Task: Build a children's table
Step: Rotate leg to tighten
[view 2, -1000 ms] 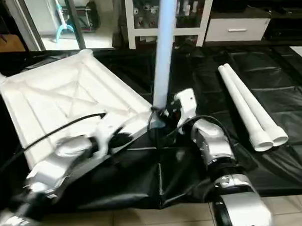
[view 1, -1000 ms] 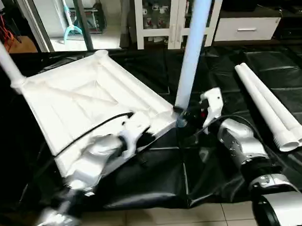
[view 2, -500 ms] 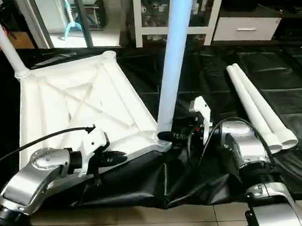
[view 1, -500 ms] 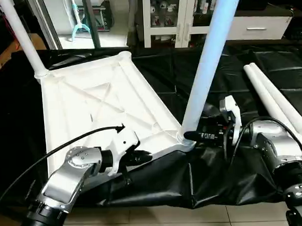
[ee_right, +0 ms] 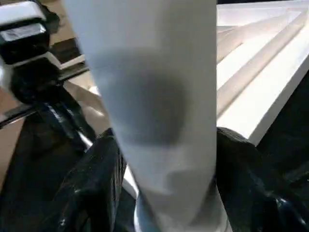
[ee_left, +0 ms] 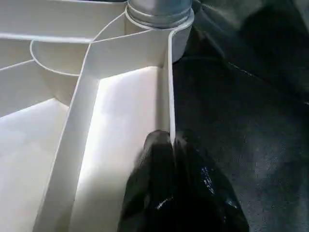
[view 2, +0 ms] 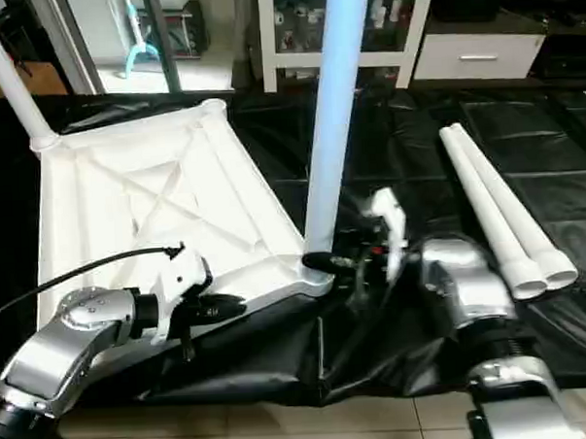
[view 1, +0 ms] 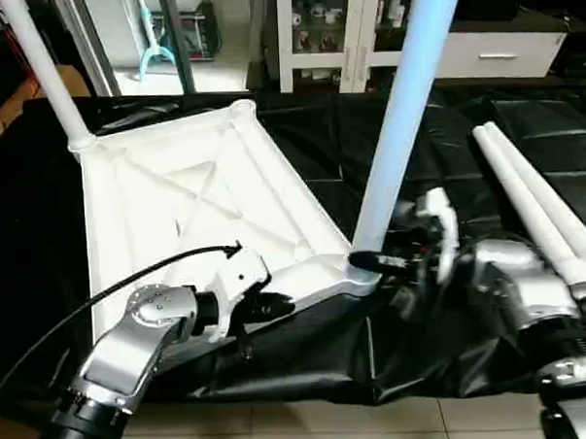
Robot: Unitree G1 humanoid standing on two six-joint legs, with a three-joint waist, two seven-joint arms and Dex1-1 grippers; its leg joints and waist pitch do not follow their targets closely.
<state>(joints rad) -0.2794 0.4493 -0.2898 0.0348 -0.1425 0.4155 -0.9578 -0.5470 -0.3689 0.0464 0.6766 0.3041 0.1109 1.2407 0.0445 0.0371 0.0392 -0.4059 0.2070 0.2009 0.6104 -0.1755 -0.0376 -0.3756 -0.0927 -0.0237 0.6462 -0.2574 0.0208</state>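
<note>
The white tabletop [view 1: 175, 191] lies upside down on a black sheet, its X ribs facing up. One white leg [view 1: 396, 127] stands in the near right corner socket [ee_left: 159, 14]. Another leg [view 1: 43, 70] stands in the far left corner. My right gripper [view 1: 373, 262] is at the base of the near leg, and its black fingers [ee_right: 91, 183] press against both sides of it. My left gripper [view 1: 277, 306] is shut on the tabletop's near rim [ee_left: 170, 96], a short way from that socket. Two loose legs [view 1: 526, 200] lie side by side to the right.
The black sheet [view 1: 318, 131] covers the work surface and ends at the tiled floor [view 1: 312, 428] in front. White cabinets [view 1: 363, 41] and a drawer unit [view 1: 500, 50] stand behind. A black cable [view 1: 130, 280] runs along my left forearm.
The camera view shifted after the oldest frames. In the last half second my right wrist has moved at the base of the near leg. The left gripper stays on the rim.
</note>
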